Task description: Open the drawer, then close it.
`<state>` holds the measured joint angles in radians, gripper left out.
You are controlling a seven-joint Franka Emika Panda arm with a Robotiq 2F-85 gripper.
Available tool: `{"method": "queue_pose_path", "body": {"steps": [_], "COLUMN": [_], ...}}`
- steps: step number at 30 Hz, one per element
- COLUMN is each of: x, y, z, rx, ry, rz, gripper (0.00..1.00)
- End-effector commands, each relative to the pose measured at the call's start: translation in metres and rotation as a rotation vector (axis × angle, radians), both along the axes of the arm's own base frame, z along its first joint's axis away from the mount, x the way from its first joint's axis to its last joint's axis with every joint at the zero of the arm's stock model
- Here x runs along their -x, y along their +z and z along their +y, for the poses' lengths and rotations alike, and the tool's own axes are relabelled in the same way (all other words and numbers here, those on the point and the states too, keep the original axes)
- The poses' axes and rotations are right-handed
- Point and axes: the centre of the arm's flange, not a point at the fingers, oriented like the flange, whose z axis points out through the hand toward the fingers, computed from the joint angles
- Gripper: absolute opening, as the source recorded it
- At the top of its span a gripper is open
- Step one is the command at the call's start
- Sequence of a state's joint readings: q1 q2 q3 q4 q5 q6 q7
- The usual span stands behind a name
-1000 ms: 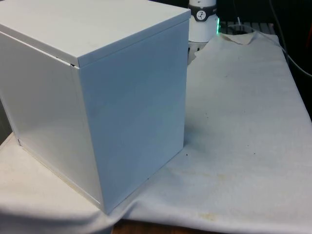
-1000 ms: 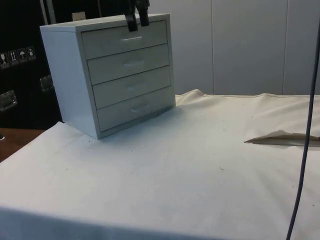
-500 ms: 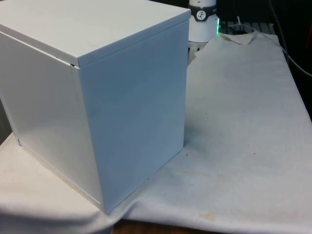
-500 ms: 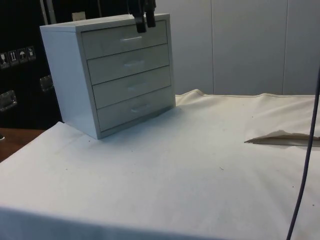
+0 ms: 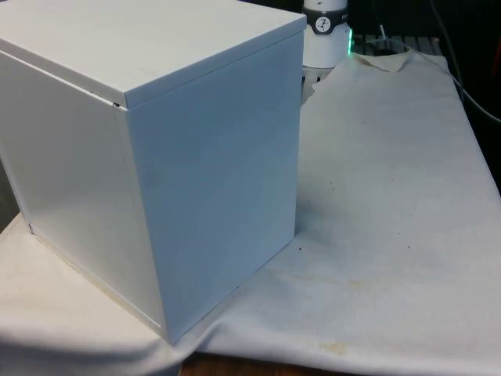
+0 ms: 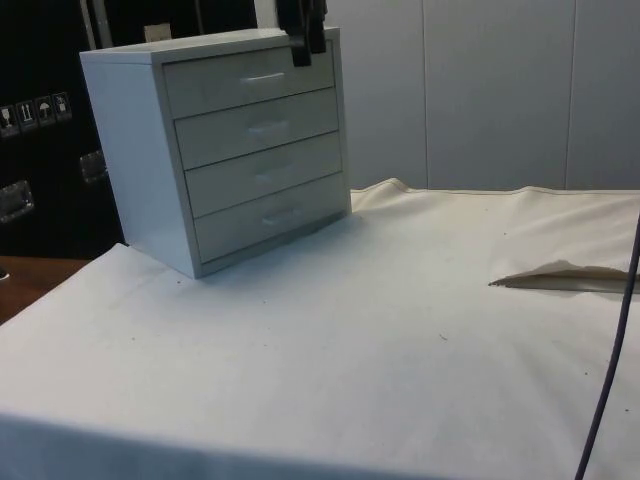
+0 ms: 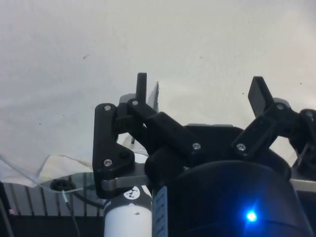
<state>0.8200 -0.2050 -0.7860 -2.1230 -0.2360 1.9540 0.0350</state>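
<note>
A white chest of drawers (image 6: 140,150) stands on the cloth with four drawers, all shut, each with a small pale handle. Its plain back and side (image 5: 211,180) face the front view and hide the drawers there. In the side view my black gripper (image 6: 305,55) hangs in front of the top drawer (image 6: 230,85), near that drawer's right end and to the right of its handle (image 6: 262,77). In the wrist view my gripper (image 7: 200,89) is open, its fingertips (image 7: 141,81) wide apart with only white cloth between them.
The white cloth (image 5: 391,196) stretches wide beside the chest at the front view's right. A fold in the cloth (image 6: 560,278) lies at the side view's right, with a dark cable (image 6: 612,350) hanging before it. Bare wood of the table (image 6: 25,280) shows beside the chest.
In the side view my gripper has moved right along the top drawer's front, from above its handle to its right end. The drawers stay shut.
</note>
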Motion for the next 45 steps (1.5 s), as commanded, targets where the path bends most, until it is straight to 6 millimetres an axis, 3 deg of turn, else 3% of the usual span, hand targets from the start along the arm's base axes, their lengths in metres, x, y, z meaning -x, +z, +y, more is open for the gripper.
{"method": "queue_pose_path", "body": {"steps": [1, 18, 45], "x": [0.004, 0.029, 0.039], "y": [0.001, 0.0, -0.014], "z": [0.0, 0.0, 0.008], "rx": [0.01, 0.059, 0.188], "ry": [0.004, 0.048, 0.156], "rz": [-0.022, -0.055, -0.077], "gripper": [1.0, 1.0, 1.0]}}
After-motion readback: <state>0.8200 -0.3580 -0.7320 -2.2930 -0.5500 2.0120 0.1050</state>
